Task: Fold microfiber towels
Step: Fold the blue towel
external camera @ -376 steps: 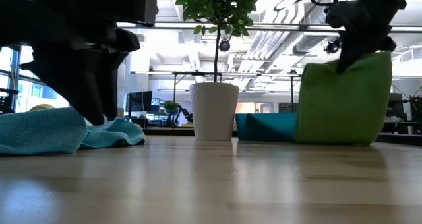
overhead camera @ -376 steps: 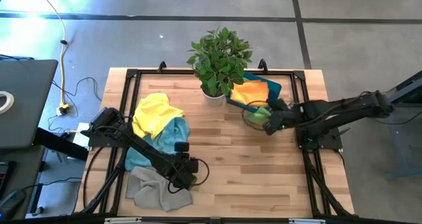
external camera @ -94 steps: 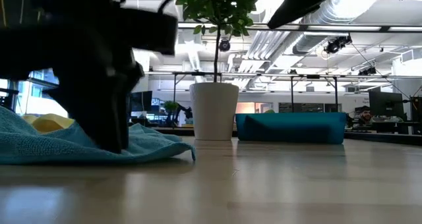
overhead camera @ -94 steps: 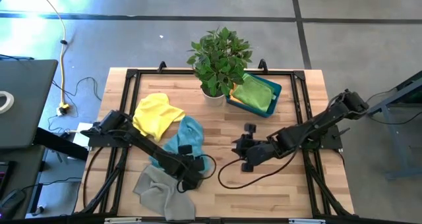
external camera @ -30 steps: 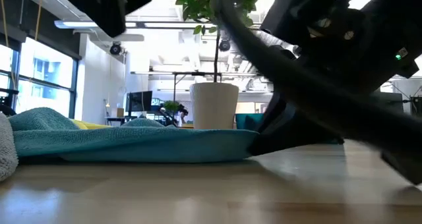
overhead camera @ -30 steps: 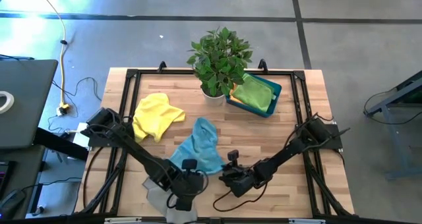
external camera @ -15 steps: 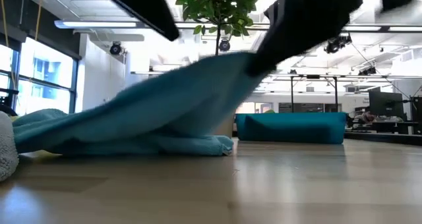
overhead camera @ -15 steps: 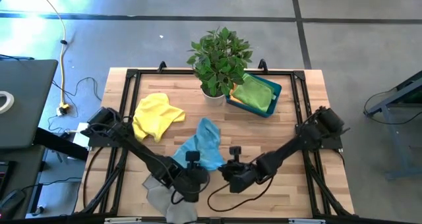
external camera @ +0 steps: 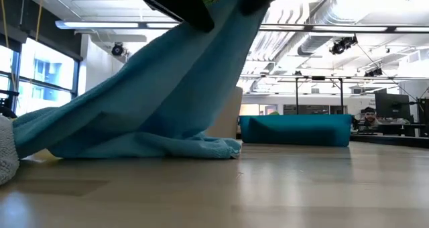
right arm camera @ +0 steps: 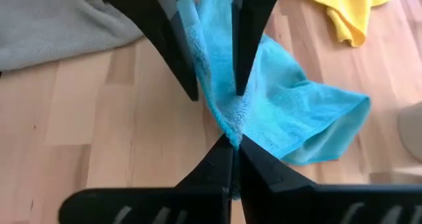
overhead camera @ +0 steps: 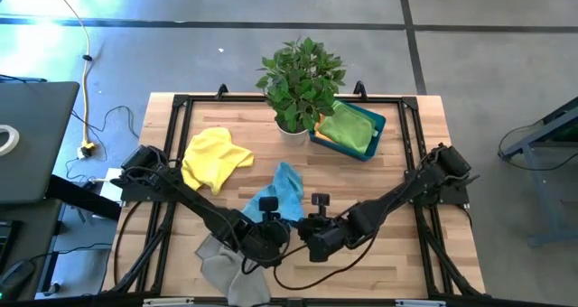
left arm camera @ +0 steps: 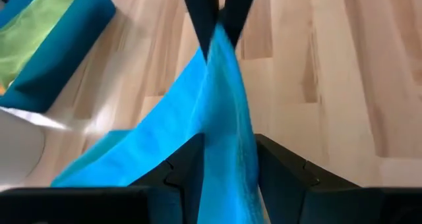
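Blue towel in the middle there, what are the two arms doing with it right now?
The right arm holds the light blue towel near the table's front centre. The left gripper is open around it and the right gripper pinches it close by, lifting one part up while the rest trails on the table. The yellow towel and grey towel lie unfolded; a green towel sits in the teal bin.

Table [overhead camera: 361,212] is evenly lit from overhead; only soft shadows are cast. A bluish glare patch is seen on the floor [overhead camera: 54,18]. In the low view, ceiling lights [external camera: 94,25] are blown out and arms are reduced to silhouettes. Near fingers are blurred in both wrist views.
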You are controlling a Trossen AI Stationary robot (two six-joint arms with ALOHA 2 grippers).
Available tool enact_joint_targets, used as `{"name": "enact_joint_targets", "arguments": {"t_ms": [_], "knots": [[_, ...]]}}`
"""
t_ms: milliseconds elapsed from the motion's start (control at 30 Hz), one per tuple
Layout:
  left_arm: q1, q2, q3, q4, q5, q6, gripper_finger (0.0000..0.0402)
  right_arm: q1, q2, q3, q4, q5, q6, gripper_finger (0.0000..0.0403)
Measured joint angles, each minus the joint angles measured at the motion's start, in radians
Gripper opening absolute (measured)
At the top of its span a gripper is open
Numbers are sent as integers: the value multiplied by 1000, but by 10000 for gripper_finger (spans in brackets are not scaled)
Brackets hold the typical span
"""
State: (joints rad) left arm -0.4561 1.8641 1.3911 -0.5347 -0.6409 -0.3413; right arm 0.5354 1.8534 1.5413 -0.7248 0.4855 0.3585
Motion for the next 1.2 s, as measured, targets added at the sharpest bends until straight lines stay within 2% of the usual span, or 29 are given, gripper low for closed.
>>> {"name": "enact_joint_targets", "arguments": {"t_ms": [400,800,1200], "knots": [[-4,0,-2,-209,-2,-193,119,4,0,183,-267,11,4,0],[-10,2,-107,-221,20,-362,118,1,0,322,-376,20,0,0],[-45,2,-117,-191,143,-441,59,-26,0,331,-393,39,-8,0]]}}
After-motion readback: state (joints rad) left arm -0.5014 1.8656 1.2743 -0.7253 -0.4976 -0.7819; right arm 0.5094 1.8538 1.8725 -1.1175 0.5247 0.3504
